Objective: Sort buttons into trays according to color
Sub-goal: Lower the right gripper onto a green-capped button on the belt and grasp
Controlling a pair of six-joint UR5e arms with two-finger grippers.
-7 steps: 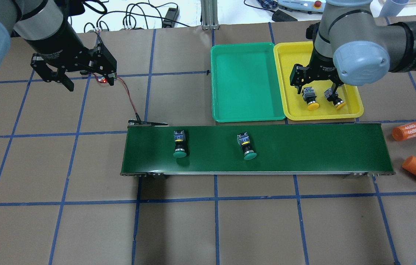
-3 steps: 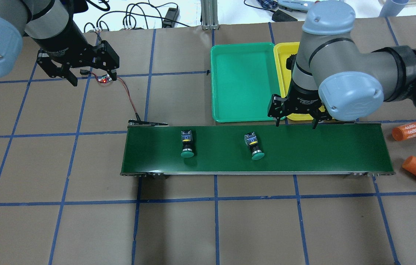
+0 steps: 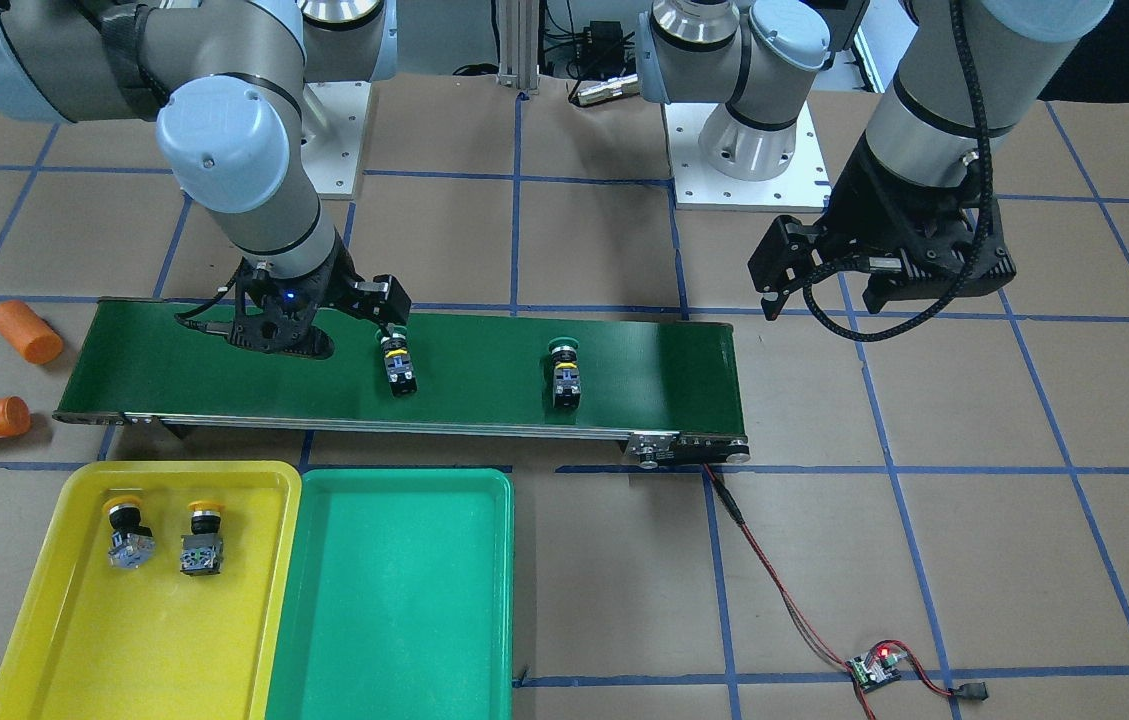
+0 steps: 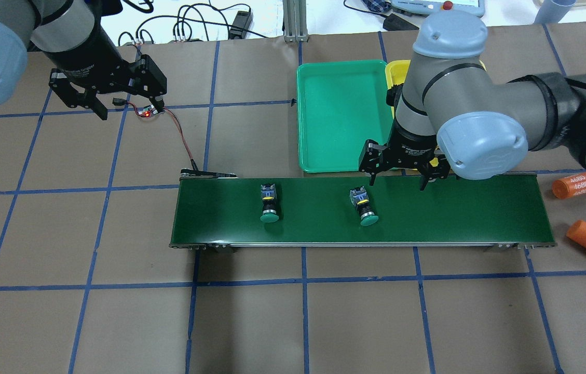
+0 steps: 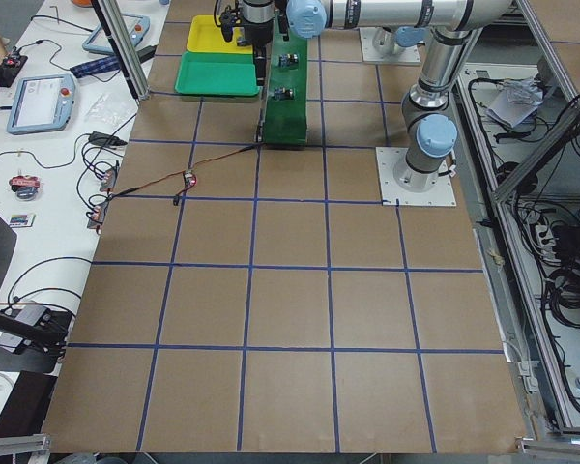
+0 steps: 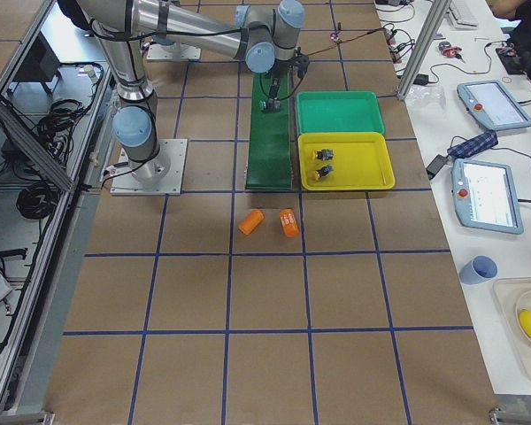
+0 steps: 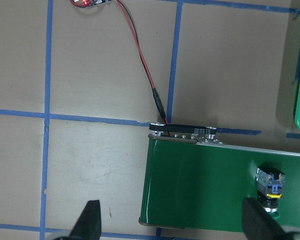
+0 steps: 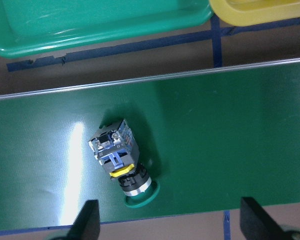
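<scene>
Right tool (image 4: 396, 183): fingers spread, holding nothing, over the far edge of the belt (image 4: 479, 213), just near of the green tray (image 4: 334, 104). Right-hand green button (image 4: 364, 206): on its side mid-belt, near + slightly left of that tool in the overhead view. Long axis runs approx. across the belt, switch body far, cap near, tipped a little right. In the right wrist view it sits left of centre btwn the fingers, so they don't straddle it yet. Judgement: the next move needs a short shift left + near, w/ the fingers closing across the body, not along it. Left-hand green button (image 4: 268, 204): same belt, further left, same lie. Left tool (image 4: 129, 110): spread, holding nothing, over the far-left counter (image 4: 116, 311), well apart from both. The right arm is clearly nearer. Yellow buttons (image 3: 127, 535), qty 2: side by side in the yellow tray (image 3: 54, 640). Orange cylinders (image 4: 576, 185), qty 2: on the counter off the belt's right end. Change vs. 1 s ago: the right tool has left the yellow tray for the belt edge and, vs. 0.4 s ago, moved further left. Both green buttons have ridden right along the belt. The left tool is approx. where it was.
</scene>
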